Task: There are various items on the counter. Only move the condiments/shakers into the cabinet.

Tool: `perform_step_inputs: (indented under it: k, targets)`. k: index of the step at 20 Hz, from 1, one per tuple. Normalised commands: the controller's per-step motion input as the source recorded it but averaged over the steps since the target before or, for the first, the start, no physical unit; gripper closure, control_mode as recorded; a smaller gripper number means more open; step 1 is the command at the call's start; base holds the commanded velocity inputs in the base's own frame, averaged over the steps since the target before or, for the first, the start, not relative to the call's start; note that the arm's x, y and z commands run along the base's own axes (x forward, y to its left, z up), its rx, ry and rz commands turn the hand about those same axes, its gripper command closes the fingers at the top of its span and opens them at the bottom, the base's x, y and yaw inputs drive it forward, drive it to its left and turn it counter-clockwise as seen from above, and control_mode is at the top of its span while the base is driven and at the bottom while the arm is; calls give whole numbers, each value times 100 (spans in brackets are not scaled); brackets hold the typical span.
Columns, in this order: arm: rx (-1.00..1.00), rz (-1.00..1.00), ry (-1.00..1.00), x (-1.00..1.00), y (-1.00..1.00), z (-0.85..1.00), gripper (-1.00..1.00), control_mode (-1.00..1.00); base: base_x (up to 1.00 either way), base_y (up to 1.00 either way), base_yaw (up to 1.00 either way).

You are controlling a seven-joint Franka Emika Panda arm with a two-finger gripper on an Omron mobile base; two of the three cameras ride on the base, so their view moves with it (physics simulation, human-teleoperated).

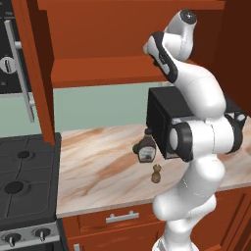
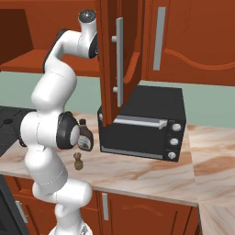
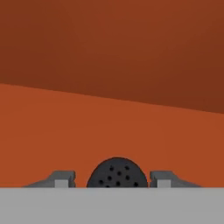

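Using the black toaster oven [image 2: 144, 124] as the landmark here. Far off to its left there's the black stove top [image 1: 24, 181], then the marble counter [image 1: 103, 171] runs toward the oven. Just left of the oven's front corner sits the dark brown bottle [image 1: 145, 150]. It's upright, with its neck pointing straight up and the pale label facing out. A bit in front of the bottle, nearer the counter edge, the little tan wooden shaker [image 1: 156, 174] stands upright, long axis straight up. From the right base view both sit left of the oven, partly tucked behind the arm.

Above the oven is the red-brown cabinet [image 1: 108, 68] with its door swung open, and the arm reaches up into it.

On the hand view, the gripper [image 3: 117, 179] is over the orange-brown shelf, and the black shaker [image 3: 117, 174] sits between the two fingertips [image 3: 63, 178], its perforated top facing the camera, so its axis points up at the hand. There's a visible gap on each side between the fingertips and the shaker, so the jaws look let go, not squeezing it.
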Motion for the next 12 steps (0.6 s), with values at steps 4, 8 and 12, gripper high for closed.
perform_step_inputs:
  k: [4,8,12]
  targets:
    - [0,0,-1,37,15,0,-100,-100,0,0,0]
    - [0,2,-7,25,11,1,-100,-100,0,0,0]
    - [0,1,-33,-89,-9,39,-100,-100,0,0,0]
